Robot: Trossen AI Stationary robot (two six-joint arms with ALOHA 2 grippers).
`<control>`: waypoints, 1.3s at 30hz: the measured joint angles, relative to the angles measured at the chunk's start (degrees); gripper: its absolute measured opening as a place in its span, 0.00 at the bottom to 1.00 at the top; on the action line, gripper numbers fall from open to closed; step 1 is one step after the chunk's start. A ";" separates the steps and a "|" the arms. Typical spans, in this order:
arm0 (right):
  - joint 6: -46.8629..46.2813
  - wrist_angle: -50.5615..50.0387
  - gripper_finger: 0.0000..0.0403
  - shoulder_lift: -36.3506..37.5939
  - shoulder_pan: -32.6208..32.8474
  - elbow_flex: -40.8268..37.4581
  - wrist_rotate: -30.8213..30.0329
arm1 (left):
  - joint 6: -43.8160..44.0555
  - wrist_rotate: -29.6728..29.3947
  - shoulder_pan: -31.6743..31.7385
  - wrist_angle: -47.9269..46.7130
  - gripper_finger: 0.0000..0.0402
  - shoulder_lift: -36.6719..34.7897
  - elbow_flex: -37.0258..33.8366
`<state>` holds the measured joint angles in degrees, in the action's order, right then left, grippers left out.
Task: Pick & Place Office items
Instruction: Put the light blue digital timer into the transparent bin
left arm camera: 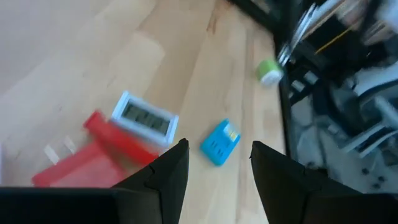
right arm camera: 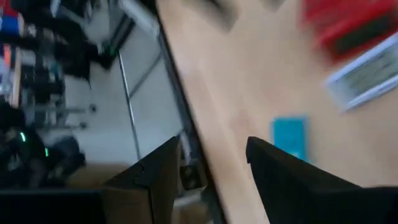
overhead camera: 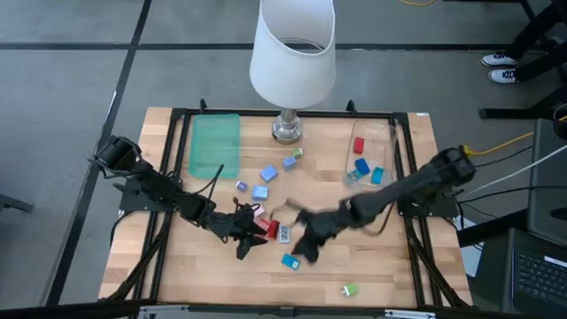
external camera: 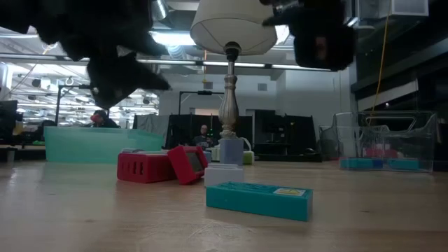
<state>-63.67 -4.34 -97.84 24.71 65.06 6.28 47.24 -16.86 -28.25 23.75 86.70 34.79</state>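
The office items lie loose on the wooden table point(overhead camera: 177, 275). Two red pieces point(overhead camera: 266, 227) and a white one point(overhead camera: 283, 234) lie together at the middle. A teal piece point(overhead camera: 290, 260) lies nearer the front edge, and a green one point(overhead camera: 351, 289) at the front right. Several blue pieces point(overhead camera: 261, 191) lie toward the lamp. My left gripper point(overhead camera: 245, 244) hovers open just left of the red pieces, with nothing between its fingers point(left arm camera: 177, 165). My right gripper point(overhead camera: 306, 252) hovers open above the table beside the teal piece point(right arm camera: 290, 138), holding nothing.
A lamp point(overhead camera: 291, 53) with a white shade stands at the middle of the far edge. At the far left lies a flat green tray point(overhead camera: 215, 143). At the far right stands a clear bin point(overhead camera: 381, 146) holding red, blue and teal pieces. A black frame point(overhead camera: 403, 142) rims the table.
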 joint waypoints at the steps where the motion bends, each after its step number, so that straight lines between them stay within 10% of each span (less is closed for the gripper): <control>1: 0.00 -1.60 0.48 -2.09 1.12 2.01 0.07 | -0.04 0.00 -0.30 -1.48 0.42 -0.03 0.00; 19: 16.82 -50.95 0.48 -37.23 5.95 54.09 -8.44 | -1.66 2.16 -4.74 -13.73 0.42 -6.51 0.00; 39: 20.82 -59.61 0.55 -38.78 2.01 56.50 -10.51 | 6.32 10.84 -5.39 -13.72 0.42 -6.86 -0.02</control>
<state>-42.85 -63.95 -136.62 26.72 121.56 -4.24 53.56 -6.02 -33.65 10.04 79.83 34.76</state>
